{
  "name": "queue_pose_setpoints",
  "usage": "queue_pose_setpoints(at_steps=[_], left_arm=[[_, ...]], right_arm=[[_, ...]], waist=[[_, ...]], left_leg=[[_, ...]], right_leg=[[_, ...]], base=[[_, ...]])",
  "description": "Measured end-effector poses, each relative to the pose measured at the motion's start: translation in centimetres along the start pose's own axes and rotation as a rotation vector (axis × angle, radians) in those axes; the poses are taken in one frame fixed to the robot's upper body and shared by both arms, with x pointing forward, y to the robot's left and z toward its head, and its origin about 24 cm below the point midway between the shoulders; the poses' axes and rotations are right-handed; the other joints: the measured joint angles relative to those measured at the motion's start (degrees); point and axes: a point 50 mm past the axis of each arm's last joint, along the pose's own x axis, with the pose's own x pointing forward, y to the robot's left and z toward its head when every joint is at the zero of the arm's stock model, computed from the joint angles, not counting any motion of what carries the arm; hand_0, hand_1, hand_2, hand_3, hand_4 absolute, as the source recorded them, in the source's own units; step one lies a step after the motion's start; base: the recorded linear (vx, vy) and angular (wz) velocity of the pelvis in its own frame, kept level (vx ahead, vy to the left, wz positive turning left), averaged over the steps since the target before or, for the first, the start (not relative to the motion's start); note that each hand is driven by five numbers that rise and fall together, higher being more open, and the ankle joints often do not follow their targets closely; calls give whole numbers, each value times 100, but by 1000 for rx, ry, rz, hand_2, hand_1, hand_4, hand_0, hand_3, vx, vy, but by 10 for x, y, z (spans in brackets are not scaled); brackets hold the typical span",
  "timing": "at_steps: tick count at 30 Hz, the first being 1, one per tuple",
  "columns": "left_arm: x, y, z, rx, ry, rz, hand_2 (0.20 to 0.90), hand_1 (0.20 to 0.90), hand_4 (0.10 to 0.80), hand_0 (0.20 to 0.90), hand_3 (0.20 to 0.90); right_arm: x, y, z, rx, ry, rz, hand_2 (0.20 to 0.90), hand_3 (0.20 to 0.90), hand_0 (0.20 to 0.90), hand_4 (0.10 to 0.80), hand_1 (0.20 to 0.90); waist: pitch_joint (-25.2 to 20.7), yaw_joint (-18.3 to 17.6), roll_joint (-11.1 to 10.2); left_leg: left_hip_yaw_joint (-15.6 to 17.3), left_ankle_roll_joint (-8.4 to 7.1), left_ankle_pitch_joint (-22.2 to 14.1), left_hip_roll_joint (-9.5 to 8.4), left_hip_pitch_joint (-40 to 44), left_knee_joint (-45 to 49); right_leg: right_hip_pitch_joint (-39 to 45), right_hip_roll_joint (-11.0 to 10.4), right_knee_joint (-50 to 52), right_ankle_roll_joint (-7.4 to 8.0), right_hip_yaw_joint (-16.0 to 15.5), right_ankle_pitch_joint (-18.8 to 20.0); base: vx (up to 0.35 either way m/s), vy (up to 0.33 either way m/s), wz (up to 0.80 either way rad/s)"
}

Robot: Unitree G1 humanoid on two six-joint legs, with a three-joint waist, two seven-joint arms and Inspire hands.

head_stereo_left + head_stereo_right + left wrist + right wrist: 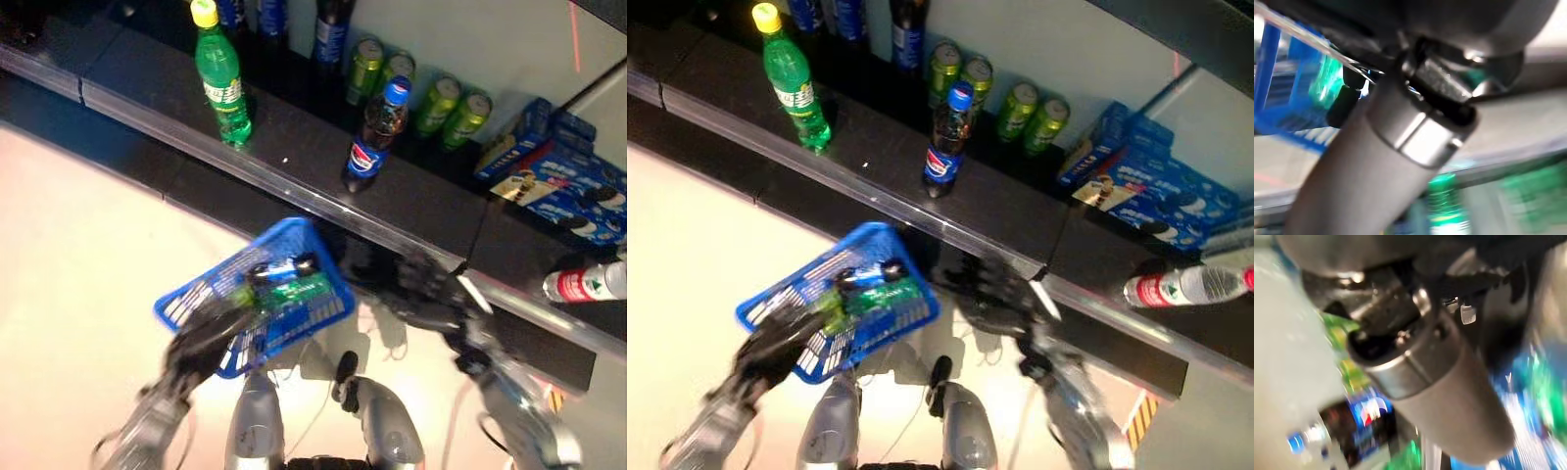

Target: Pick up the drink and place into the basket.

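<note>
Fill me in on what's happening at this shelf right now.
The robot's left robot hand holds a blue basket up in front of a dark shelf; a green drink and a darker one already lie inside. The right robot hand hovers at the shelf edge with nothing visibly in it. A cola bottle and a green soda bottle stand on the shelf, green cans behind.
</note>
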Motion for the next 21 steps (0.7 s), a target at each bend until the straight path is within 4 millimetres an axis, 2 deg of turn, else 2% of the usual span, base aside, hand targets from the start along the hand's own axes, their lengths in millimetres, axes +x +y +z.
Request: queue_pose_setpoints(at_steps=[2,5,8,12,14,18,19,20,21], left_arm=[[15,-12,1,-2,-12,-101,300,300,100,300,200],[28,-19,8,16,-57,-135,300,300,100,300,200],[20,-11,22,39,-123,-86,300,300,100,300,200],[4,2,16,30,-102,23,300,300,100,300,200],[-5,16,1,-10,-67,106,300,300,100,300,200],[-16,25,-19,-45,0,185,300,300,100,300,200],[-26,39,-34,-82,10,254,300,300,100,300,200],[-29,45,-42,-98,30,301,300,300,100,300,200],[-39,57,-54,-109,81,405,300,300,100,300,200]], right_arm=[[5,3,4,25,-23,29,900,900,900,800,900],[16,26,11,108,-83,132,900,900,900,800,900],[14,27,5,129,-67,120,900,900,900,800,900],[6,21,-13,159,3,82,900,900,900,800,900],[4,17,-29,180,80,56,900,900,900,800,900],[-3,16,-43,197,138,42,900,900,900,800,900],[-1,17,-61,249,177,8,900,900,900,800,900],[-1,18,-73,269,231,-8,900,900,900,800,900],[-7,21,-93,285,330,-13,900,900,900,800,900]], waist=[[-6,115,-3],[-38,122,-42],[-69,134,16],[-256,130,47],[-492,120,74],[-645,82,8],[-862,4,6],[-1047,-38,-9],[-1328,-114,28]], left_leg=[[-25,7,24,-22,84,-71],[-32,20,34,-46,114,-106],[-35,49,53,-89,228,-174],[-26,116,96,-128,419,-384],[23,163,139,-184,538,-547],[72,192,163,-198,554,-596],[145,213,287,-211,791,-908],[156,219,315,-232,845,-1001],[212,226,328,-223,897,-1144]], right_leg=[[86,-16,-30,26,4,-5],[146,-35,-79,55,4,6],[324,-67,-239,112,24,36],[606,-102,-555,213,60,105],[726,-115,-758,289,201,180],[789,-143,-977,306,222,298],[1011,-136,-1250,380,391,400],[1051,-132,-1338,396,456,422],[1071,-135,-1452,407,474,463]], base=[[12,-66,13],[8,-32,6],[22,-18,10],[9,-11,12],[4,-2,-4],[12,-4,-3],[8,9,-5],[15,12,-10],[9,9,-14]])
